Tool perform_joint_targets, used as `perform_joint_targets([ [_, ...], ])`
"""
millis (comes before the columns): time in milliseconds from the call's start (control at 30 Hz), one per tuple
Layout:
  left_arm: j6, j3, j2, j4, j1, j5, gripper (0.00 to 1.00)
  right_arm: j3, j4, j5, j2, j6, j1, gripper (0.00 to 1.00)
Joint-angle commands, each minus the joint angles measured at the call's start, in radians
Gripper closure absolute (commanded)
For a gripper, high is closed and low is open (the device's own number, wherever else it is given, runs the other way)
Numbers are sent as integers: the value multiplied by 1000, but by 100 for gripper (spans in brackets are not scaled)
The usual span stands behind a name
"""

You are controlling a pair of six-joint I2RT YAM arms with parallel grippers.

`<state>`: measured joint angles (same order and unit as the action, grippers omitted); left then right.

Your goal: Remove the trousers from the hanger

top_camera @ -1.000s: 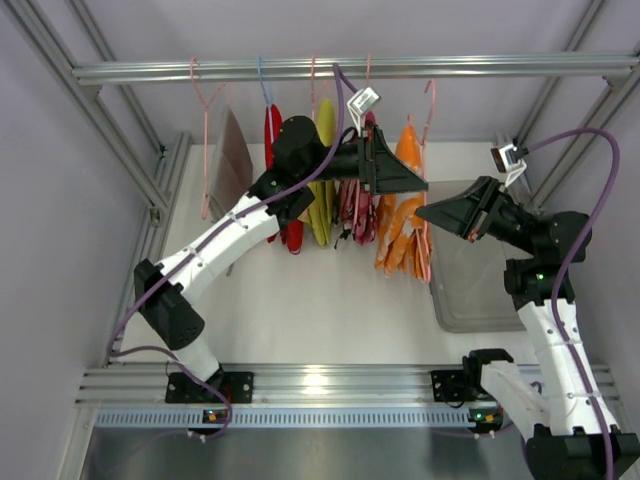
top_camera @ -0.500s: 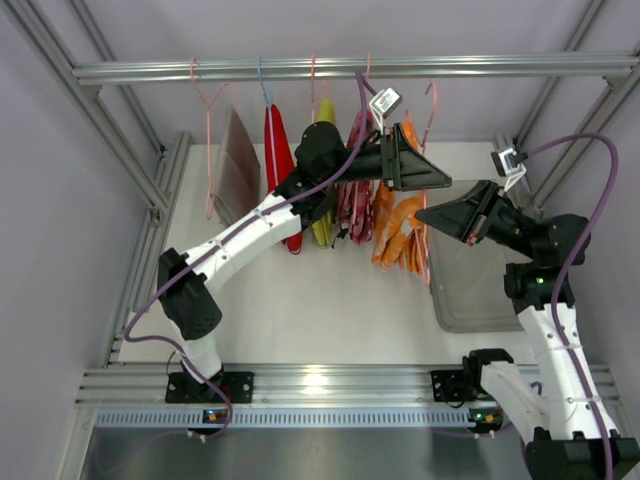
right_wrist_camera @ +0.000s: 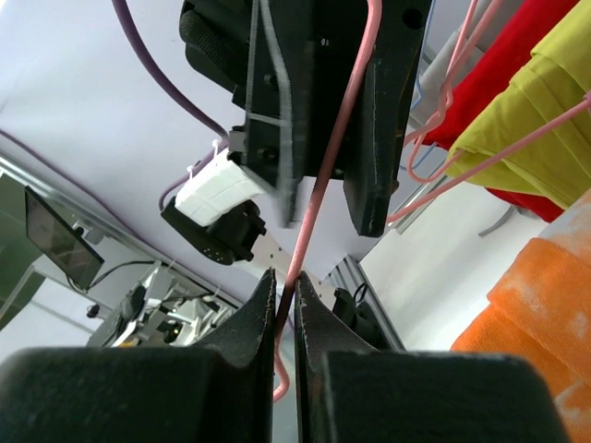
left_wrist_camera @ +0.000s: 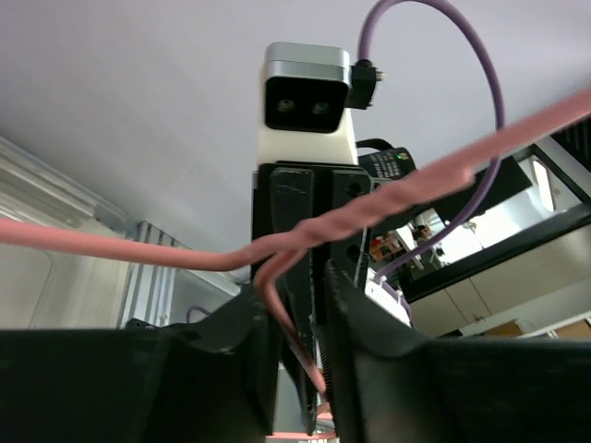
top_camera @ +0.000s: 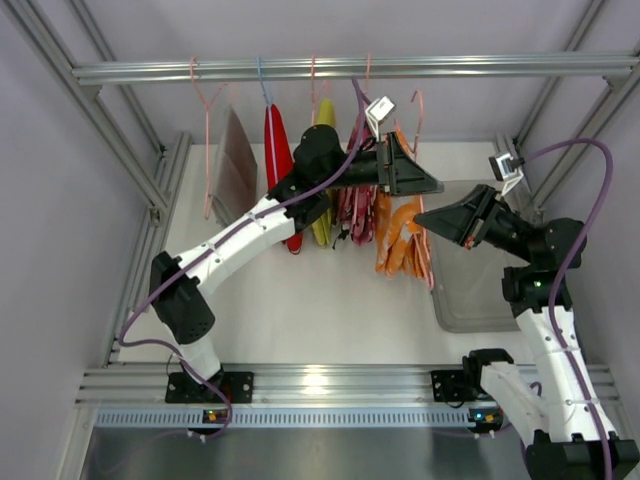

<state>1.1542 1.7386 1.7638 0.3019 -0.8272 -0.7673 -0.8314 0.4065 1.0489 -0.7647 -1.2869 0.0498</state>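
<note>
Since the earlier frame, the left pincer (top_camera: 432, 186) had swung right to the hanger (right_wrist_camera: 316, 210) carrying the orange trousers (top_camera: 400, 225), right of centre. We found it narrowed around the wire, not yet clamped. The right pincer (top_camera: 424, 214) gripped that same wire, steadying it. Pink camouflage trousers (top_camera: 355, 210) crowded in from the left.

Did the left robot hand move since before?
Yes. The left gripper slid rightward under the top rail, ending over the orange trousers.
</note>
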Motion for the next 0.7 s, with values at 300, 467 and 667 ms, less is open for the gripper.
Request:
perform_joint_targets([
  [300,-27,102,-81,39,25,-18,100,-80,-235,-78,18,352,-4,37],
  [467,1,167,-61,55,48,-21,100,-146,-550,-206,99,705,-11,30],
  [667,41,167,-50,91,48,-24,100,-23,-653,-467,303,957,-22,30],
])
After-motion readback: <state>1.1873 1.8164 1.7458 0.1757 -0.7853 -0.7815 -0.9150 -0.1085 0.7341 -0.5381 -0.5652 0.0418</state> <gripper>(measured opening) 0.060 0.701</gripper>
